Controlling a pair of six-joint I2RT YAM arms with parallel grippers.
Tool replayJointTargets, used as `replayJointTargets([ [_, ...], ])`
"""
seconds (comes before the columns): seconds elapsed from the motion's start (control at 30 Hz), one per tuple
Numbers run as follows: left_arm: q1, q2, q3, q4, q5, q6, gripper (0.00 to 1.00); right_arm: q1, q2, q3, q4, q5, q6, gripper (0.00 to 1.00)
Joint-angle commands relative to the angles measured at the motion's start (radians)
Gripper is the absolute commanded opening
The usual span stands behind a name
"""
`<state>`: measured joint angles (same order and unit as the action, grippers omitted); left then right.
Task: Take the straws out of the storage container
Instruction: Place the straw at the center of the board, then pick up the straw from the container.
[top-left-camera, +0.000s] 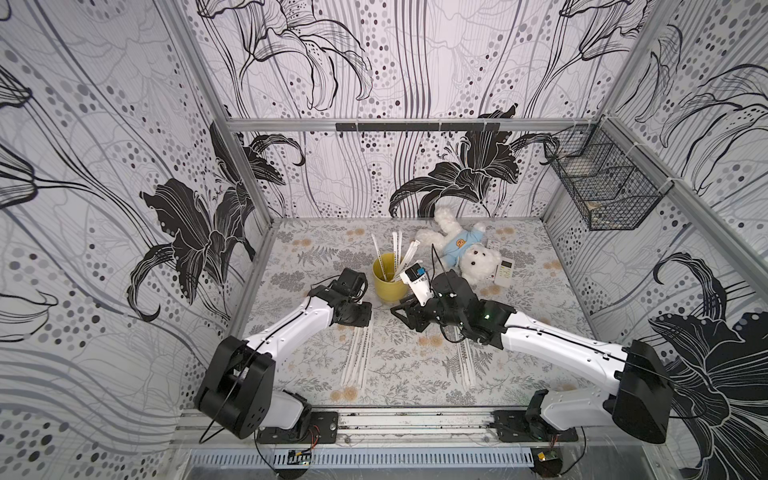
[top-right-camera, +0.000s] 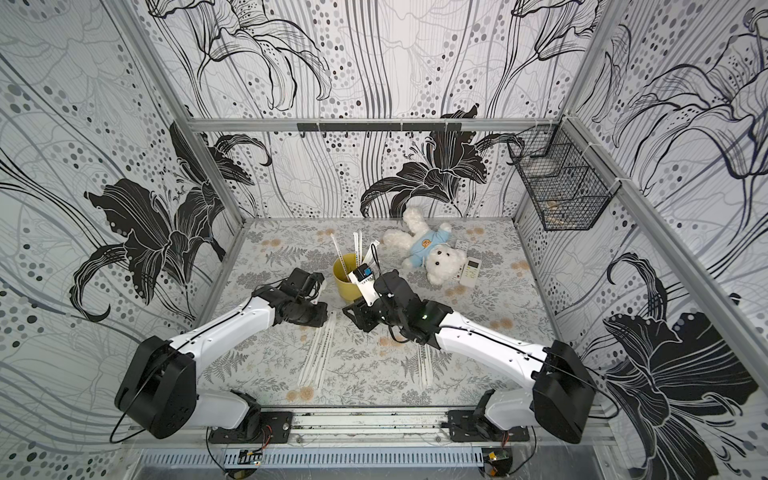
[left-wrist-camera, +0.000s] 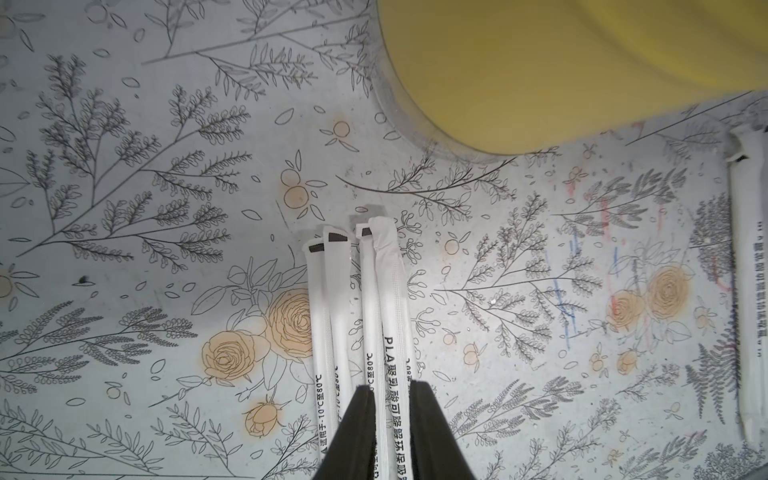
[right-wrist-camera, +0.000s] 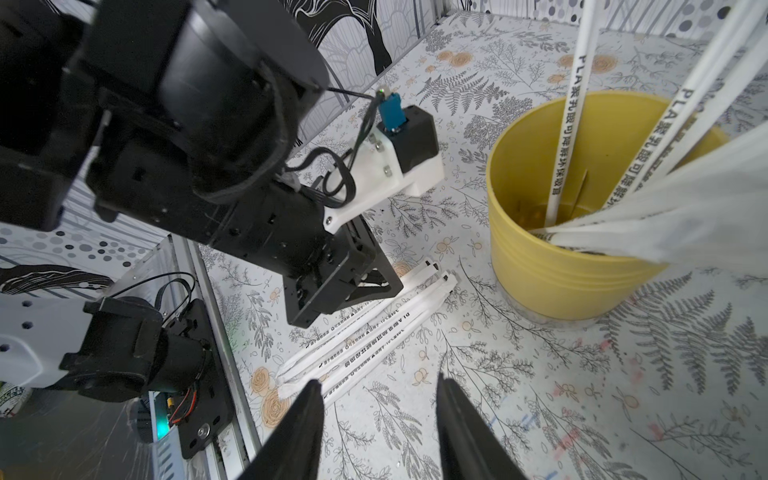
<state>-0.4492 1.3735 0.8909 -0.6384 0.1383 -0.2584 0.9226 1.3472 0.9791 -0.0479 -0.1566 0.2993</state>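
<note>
The flat table (top-left-camera: 540, 291) with grey leaves and pale orange flowers printed on it is the biggest thing. The white and black left arm (top-left-camera: 291, 320) and right arm (top-left-camera: 561, 345) both reach over it.

The right gripper (right-wrist-camera: 379, 380) is held high, just on the robot's side of the small smooth mustard-yellow round cup (top-left-camera: 388, 286). Its jaws are partly open and nothing is between them. The left gripper (left-wrist-camera: 390, 386) is on the robot's side of the cup too, a bit more to the left, and it points down at the table. Its jaws are a little apart, above the flat straws (left-wrist-camera: 390, 324). They do not seem to squeeze any.

The cup stands upright. A few long thin white paper-wrapped straws (top-left-camera: 397, 249) with dark letters stand in it. Their bottoms are down inside. Their tops lean out over the rim, mostly on the side away from the robot. So their long way runs up and away from both grippers.

More straws lie flat on the robot's side of the cup, in one row (left-wrist-camera: 319, 311) under the left gripper and one row (top-left-camera: 466, 361) by the right arm.

I think the right gripper is the better one for the next straw. It is empty and close, and it is already above the rim.
</note>
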Motion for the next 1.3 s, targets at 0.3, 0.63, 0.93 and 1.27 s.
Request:
replayJointTargets([
  [0.3, -0.003, -0.362, -0.198, 0.442, -0.068, -0.146, 0.25, 0.005, 0.043, 0.18, -0.09, 0.159, -0.09, 0.49],
  [0.63, -0.011, -0.381, -0.464, 1.092, -0.089, -0.185, 0.3, 0.0, 0.262, 0.49, -0.209, 0.34, -0.161, 0.49],
  [0.93, -0.016, -0.358, -0.554, 1.354, -0.098, -0.075, 0.34, -0.073, 0.562, 0.845, -0.367, 0.338, -0.126, 0.49],
  [1.27, -0.017, -0.338, -0.576, 1.397, -0.077, -0.007, 0.37, -0.111, 0.737, 1.042, -0.458, 0.331, -0.118, 0.49],
])
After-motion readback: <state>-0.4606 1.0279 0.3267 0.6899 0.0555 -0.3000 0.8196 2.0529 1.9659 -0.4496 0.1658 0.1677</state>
